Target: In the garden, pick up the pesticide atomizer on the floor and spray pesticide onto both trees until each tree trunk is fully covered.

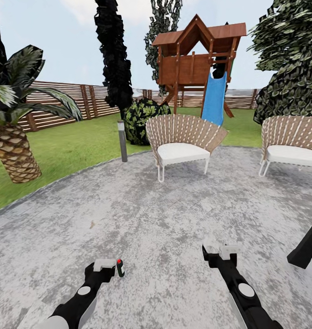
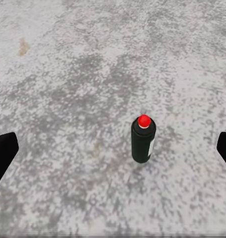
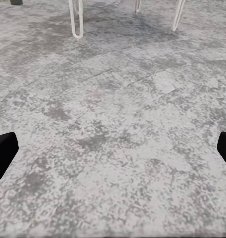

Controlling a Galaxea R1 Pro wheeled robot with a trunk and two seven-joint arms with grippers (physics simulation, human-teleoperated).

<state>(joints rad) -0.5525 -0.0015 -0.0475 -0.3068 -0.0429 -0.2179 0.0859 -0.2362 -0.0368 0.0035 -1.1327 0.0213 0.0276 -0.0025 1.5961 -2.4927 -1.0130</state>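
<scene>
The pesticide atomizer, a small dark bottle with a red cap, stands upright on the grey speckled stone paving, not on grass. My left gripper hangs just beside it, open. In the left wrist view the atomizer stands between and beyond the spread black fingers, a little off centre, untouched. My right gripper is open over bare paving, and its fingers hold nothing. The garden lawn and slatted fence lie beyond the patio. Several trees are in view.
Two wicker chairs stand at the patio's far side. A short lamp post marks its edge, with a palm at left. Behind are a near-black cypress, a wooden playhouse with a blue slide, and a slanted black bar at right.
</scene>
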